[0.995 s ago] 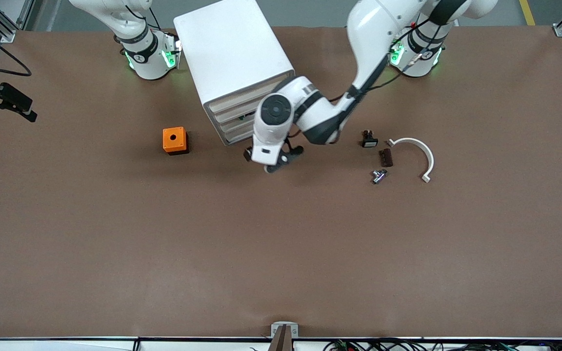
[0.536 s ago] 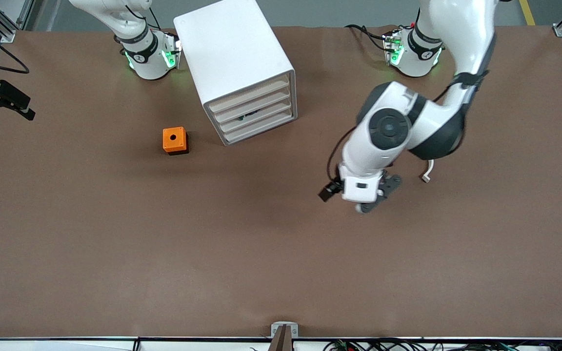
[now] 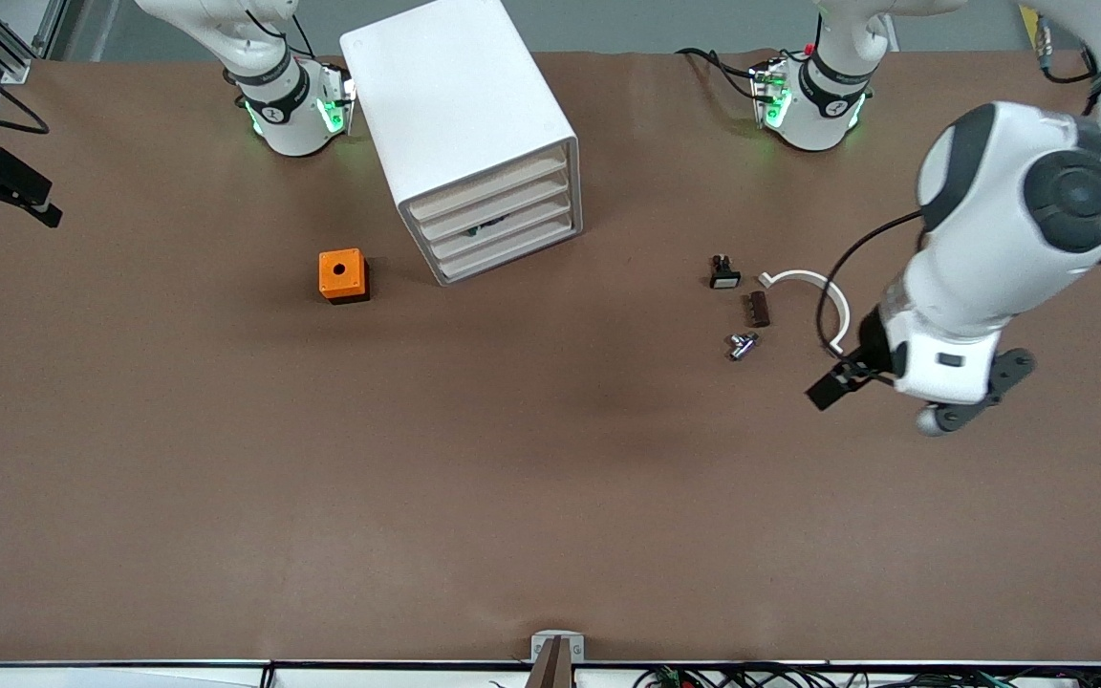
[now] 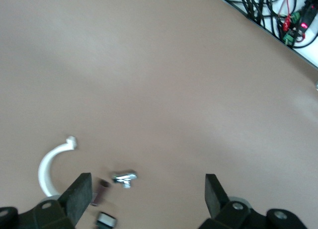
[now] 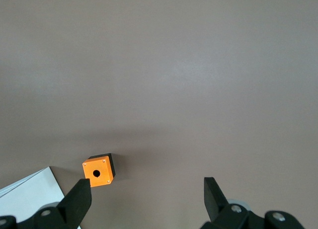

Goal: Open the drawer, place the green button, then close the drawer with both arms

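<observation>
Status:
- drawer (image 3: 503, 229), third from top in the white cabinet (image 3: 460, 105): front sits flush with the other three, so it reads as shut.
- button (image 3: 488, 227): a small dark-green speck shows through the slit above that drawer's front. I take that to be the button, inside the drawer. Too small to confirm the cap.
- left tool (image 4: 146, 194): released, nothing between the fingers. It hangs over bare desk toward the left arm's end, just beside the white curved clip (image 3: 823, 296).
- right tool (image 5: 144, 196): also released and empty, waiting high over the right arm's end of the desk. The orange box (image 3: 343, 275) and a cabinet corner show below it.
- Loose parts near the clip: white-faced part (image 3: 723, 274), brown block (image 3: 758, 309), metal fitting (image 3: 742, 345). None of them is the target.

Judgement: the task looks done or nearly done, and both arms are clear of the cabinet.

Handling, if a redo is needed:
- The button is probably light, rigid plastic. The round cap would be slippery and could roll, so pinch the black body across its flat sides.
- The drawer is thin plastic and should slide easily. Hook the front lip.
- The cabinet looks light enough to skid, so brace it with the second arm.
</observation>
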Available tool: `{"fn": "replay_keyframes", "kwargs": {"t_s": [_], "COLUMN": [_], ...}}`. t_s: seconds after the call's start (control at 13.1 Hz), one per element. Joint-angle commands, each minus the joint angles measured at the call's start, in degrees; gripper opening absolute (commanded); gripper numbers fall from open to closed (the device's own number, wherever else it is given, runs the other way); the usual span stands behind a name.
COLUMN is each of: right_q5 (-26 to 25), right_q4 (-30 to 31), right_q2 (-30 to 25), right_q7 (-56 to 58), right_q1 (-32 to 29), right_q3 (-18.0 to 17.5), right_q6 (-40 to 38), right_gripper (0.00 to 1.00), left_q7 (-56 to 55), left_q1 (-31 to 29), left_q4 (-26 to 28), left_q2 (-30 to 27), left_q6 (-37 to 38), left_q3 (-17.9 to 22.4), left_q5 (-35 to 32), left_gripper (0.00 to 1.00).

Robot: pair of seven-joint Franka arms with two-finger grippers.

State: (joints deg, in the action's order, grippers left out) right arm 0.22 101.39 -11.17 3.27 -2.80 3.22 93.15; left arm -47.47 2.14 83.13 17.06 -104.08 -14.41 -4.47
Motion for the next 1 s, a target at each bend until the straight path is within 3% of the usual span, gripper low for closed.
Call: {"fn": "replay_keyframes", "kwargs": {"t_s": [0.0,0.54,0.84,0.92], "right_q5": [0.9,1.0,1.0,1.0], "right_q4": [-1.6,-2.0,-2.0,-2.0], "right_q2": [0.8,0.9,0.9,0.9], "right_q7": [-0.1,-0.4,-0.6,-0.6], "right_q1": [-0.3,-0.2,0.0,-0.1], "right_q3": [-0.2,-0.2,-0.3,-0.3], "right_q6": [-1.0,-2.8,-3.2,-3.2], "right_gripper": [1.00,1.00,1.00,1.00], "left_q7": [8.8,29.9,39.6,40.1], "left_q1": [-4.0,-9.3,-2.2,-2.1], "left_q4": [1.9,2.3,5.9,7.8], "left_q2": [-4.7,-12.2,-17.0,-18.5], "left_q6": [3.5,13.6,16.9,17.2], "left_q3": [-0.8,-0.5,9.3,9.7], "left_q5": [-1.1,0.4,3.6,4.1], "left_gripper": [1.00,1.00,1.00,1.00]}}
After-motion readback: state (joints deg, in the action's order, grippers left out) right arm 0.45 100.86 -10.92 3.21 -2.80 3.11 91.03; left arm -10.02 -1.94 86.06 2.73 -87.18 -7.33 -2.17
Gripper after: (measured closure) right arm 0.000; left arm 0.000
